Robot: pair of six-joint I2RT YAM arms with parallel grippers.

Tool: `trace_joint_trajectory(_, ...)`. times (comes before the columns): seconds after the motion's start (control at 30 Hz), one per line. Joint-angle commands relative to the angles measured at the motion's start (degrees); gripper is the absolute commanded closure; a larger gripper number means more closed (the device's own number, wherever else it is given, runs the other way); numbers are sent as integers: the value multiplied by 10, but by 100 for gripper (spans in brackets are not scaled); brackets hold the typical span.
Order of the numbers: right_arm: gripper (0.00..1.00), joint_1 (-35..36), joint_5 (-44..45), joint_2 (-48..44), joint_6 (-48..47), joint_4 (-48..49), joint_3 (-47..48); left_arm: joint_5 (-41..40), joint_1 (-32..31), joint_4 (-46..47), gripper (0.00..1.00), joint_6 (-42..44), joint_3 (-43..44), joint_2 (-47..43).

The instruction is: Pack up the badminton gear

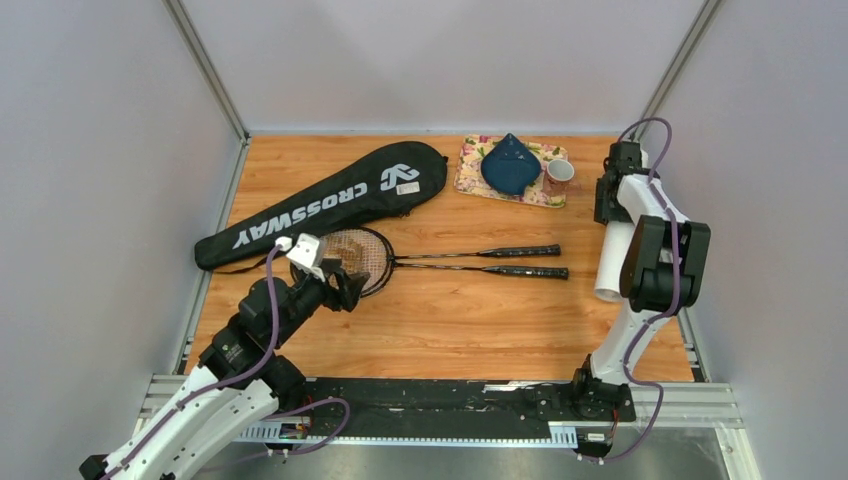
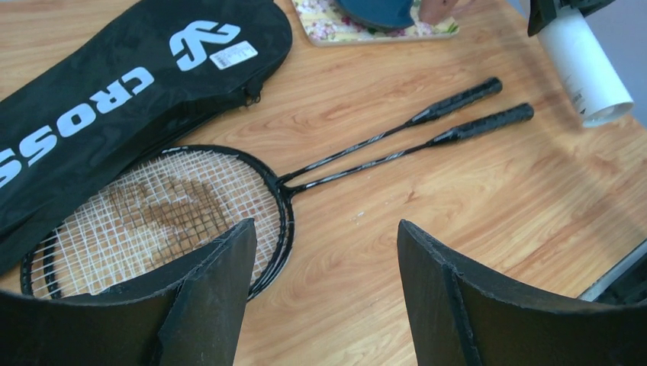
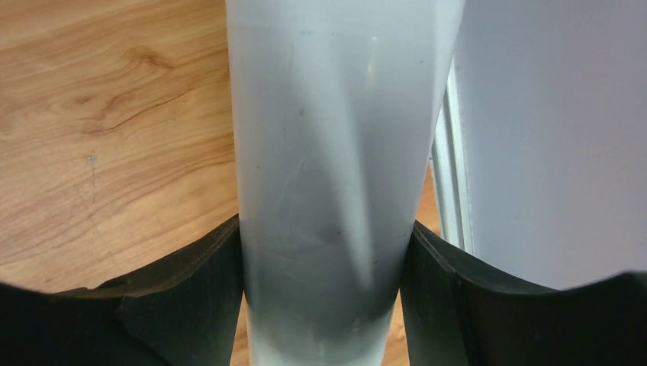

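Standing over the wooden table [image 1: 450, 320], I see the right gripper [image 3: 324, 259] clenched on the white cylindrical tube [image 1: 609, 268], one black finger pressed to each side of it. The tube sits out at the 3 o'clock edge by the wall, its open end pointing toward 6 o'clock. Whether that end rests on the wood I cannot tell.

The left gripper [image 2: 326, 229] is released, its jaws spread wide with nothing between them. It hangs above the rim of the round strung heads, at about 8 o'clock.

The two thin black rackets [image 1: 362, 258] lie near the middle, one head stacked on the other. Their shafts and wrapped grips run side by side toward 3 o'clock.

The long black "CROSSWAY" racket cover [image 1: 330, 200] lies slantwise at 10 o'clock, its edge overlapping the racket heads.

At 1 o'clock sits a floral tray [image 1: 468, 178] carrying a folded blue cloth [image 1: 510, 163], with a small cup [image 1: 560, 172] at its 3 o'clock end.
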Motion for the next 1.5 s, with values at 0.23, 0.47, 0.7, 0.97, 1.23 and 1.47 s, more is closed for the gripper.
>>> trace_joint_trajectory(0.23,42,-1,-42,108,-34,-21,100,-4,-6,-47,25,38,24,-3)
trace_joint_trajectory(0.47,27,-3,-65,126,-9,-52,130,-14,-6,-65,25,40,32,-5)
trace_joint_trajectory(0.7,4,-2,-56,131,37,-106,189,-24,-5,-108,25,34,51,1)
trace_joint_trajectory(0.97,3,44,49,-11,218,-165,203,-49,-5,-182,25,5,91,69)
trace_joint_trajectory(1.23,5,254,-140,-212,335,98,-70,-64,-3,-127,25,-74,91,162)
trace_joint_trajectory(1.47,8,390,-307,-126,432,265,-93,57,155,-107,30,-54,193,390)
